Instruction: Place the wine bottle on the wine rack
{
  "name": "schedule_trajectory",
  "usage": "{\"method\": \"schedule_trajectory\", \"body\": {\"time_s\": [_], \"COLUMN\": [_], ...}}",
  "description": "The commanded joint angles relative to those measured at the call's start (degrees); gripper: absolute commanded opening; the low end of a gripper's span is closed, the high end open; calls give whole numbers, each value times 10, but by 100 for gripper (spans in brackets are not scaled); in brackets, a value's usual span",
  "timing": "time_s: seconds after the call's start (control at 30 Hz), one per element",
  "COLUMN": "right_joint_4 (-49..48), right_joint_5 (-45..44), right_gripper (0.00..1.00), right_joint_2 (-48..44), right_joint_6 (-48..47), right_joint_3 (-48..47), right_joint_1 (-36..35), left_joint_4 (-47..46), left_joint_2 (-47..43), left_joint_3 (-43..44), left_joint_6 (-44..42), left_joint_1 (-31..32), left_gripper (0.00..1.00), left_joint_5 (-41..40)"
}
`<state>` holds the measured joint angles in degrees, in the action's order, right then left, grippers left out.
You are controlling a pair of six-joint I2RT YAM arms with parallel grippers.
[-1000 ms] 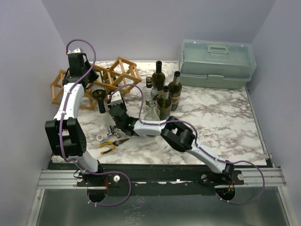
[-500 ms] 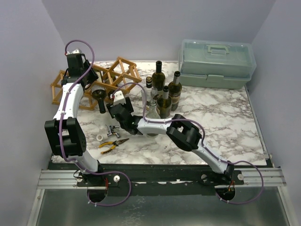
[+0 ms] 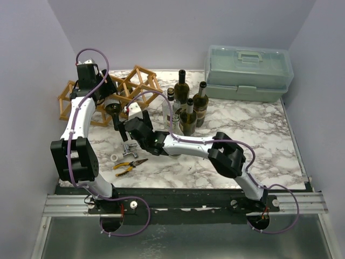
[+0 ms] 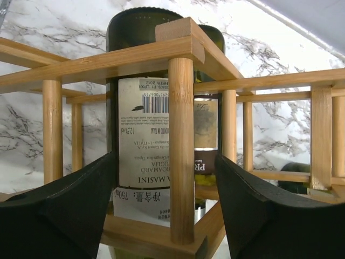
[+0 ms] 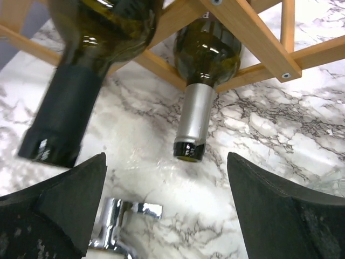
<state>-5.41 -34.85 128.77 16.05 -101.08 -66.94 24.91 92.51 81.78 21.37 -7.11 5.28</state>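
The wine bottle (image 3: 115,114) lies in the light wooden wine rack (image 3: 141,79) at the back left, and its dark-capped neck (image 5: 59,121) sticks out toward the front. In the left wrist view its white-labelled body (image 4: 143,135) lies behind a rack post (image 4: 181,140). My left gripper (image 4: 166,216) is open, with a finger on each side of that post and the bottle, touching neither. My right gripper (image 5: 166,210) is open just in front of the necks, with nothing between its fingers. A second racked bottle (image 5: 197,108) with a silver neck lies beside the first.
Several bottles (image 3: 187,110) stand upright mid-table. A translucent toolbox (image 3: 249,67) sits at the back right. A chrome fitting (image 3: 128,148), a white cap (image 3: 115,158) and yellow-handled pliers (image 3: 129,164) lie near the front left, the fitting (image 5: 116,226) under my right gripper.
Both grippers have opened and let go of the wine bottle, which stays in the rack. My right gripper has drawn back from the neck, and its elbow has swung right.
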Motion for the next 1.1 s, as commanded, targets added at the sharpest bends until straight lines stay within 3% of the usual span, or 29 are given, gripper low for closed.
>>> {"method": "schedule_trajectory", "body": {"time_s": [0.0, 0.27, 0.6, 0.73, 0.9, 1.07], "right_joint_4": [39, 98, 141, 137, 169, 281], "right_joint_5": [56, 139, 207, 180, 33, 57], "right_gripper": [96, 96, 96, 96, 100, 99], "right_joint_2": [-79, -172, -289, -354, -410, -431], "right_joint_6": [2, -17, -51, -79, -111, -22], "right_joint_3": [22, 21, 21, 49, 62, 62], "right_joint_1": [-18, -21, -22, -22, -14, 104], "left_joint_4": [35, 34, 22, 13, -2, -29], "left_joint_2": [-39, -82, -136, -155, -172, -185], "left_joint_3": [-14, -19, -36, -41, -47, -57], "left_joint_6": [-10, -22, -36, -44, -74, -88], "left_joint_1": [1, 1, 5, 21, 53, 96], "left_gripper": [79, 87, 86, 86, 86, 86], "left_joint_5": [-5, -17, -12, 6, 35, 86]}}
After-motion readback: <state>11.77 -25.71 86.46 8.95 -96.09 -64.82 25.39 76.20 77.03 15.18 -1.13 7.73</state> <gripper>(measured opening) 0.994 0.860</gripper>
